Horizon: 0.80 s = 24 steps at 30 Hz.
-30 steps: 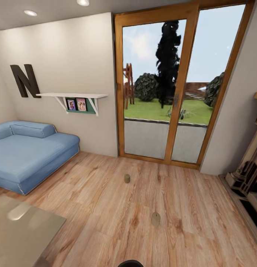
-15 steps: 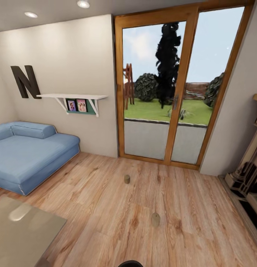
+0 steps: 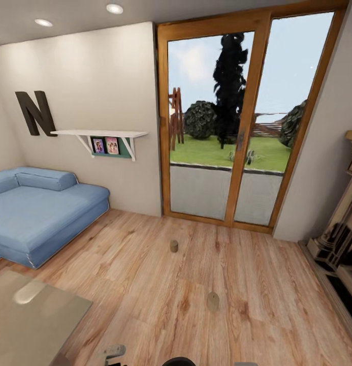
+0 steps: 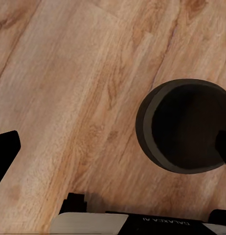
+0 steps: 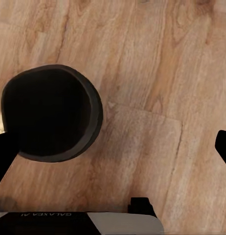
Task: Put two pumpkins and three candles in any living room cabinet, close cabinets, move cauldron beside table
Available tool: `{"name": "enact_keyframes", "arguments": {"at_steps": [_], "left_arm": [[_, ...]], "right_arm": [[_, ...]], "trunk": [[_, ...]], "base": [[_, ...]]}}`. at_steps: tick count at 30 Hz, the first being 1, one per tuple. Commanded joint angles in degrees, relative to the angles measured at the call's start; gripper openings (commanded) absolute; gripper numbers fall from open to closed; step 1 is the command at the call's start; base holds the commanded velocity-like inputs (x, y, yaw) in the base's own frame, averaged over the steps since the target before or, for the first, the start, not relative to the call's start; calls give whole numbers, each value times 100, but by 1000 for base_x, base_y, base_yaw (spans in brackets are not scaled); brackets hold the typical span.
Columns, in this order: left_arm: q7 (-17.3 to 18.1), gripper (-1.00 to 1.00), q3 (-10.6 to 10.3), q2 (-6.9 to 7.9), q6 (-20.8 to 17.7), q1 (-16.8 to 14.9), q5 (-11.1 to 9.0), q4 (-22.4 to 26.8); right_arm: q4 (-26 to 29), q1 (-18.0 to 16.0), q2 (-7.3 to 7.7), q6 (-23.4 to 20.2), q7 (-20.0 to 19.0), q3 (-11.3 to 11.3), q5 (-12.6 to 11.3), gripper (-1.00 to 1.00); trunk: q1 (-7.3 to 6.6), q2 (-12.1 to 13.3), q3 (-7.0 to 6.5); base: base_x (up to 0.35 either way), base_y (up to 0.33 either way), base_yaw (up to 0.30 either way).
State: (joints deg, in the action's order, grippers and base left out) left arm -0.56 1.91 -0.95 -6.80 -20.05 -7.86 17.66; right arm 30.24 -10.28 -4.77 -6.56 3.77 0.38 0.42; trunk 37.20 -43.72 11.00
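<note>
- Candles: 2 short beige stubs, both upright on wood floor, well apart. Far candle [image 3: 173,246] nearer glass door; near candle [image 3: 213,301] closer to robot.
- Cauldron [image 4: 184,126]: round, black, flared rim, dark inside, upright on floor.

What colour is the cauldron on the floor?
Black; the cauldron shows best in the right wrist view.

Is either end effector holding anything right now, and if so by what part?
Nothing is held. Both wrist views show open fingers over the wooden floor, with the black cauldron standing on the floor between the arms, untouched. Two candles stand farther ahead.
</note>
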Motion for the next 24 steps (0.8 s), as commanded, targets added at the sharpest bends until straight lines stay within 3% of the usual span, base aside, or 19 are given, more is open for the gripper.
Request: {"name": "enact_keyframes", "arguments": {"at_steps": [1, 4, 9, 15, 18, 24], "left_arm": [[-6, 100, 16, 1, -48, -3, -49, 12], [-6, 100, 15, -2, -58, -7, -49, 6], [-3, 100, 32, -6, -49, -7, -42, 2], [61, 100, 44, -10, -41, -2, -52, 48], [71, 100, 33, -10, -40, 1, -169, 52], [79, 100, 29, -12, -34, 1, -212, 51]], "right_arm": [[-25, -14, -55, -39, 40, 4, 8, 100], [-107, -31, -180, -36, 72, 8, 13, 100], [-130, -35, -219, -21, 79, 77, 18, 100], [-132, -35, -225, -11, 88, 411, -1, 100], [-132, -35, -226, -2, 88, 445, -6, 100], [-129, -35, -225, 13, 89, 454, -7, 100]], "trunk": [[-22, 35, -10], [-87, 155, -64], [-197, 356, -153], [-197, 356, -153], [-197, 356, -153], [-175, 316, -135]], "base": [[0, 0, 0], [0, 0, 0], [0, 0, 0], [0, 0, 0], [0, 0, 0], [0, 0, 0]]}}
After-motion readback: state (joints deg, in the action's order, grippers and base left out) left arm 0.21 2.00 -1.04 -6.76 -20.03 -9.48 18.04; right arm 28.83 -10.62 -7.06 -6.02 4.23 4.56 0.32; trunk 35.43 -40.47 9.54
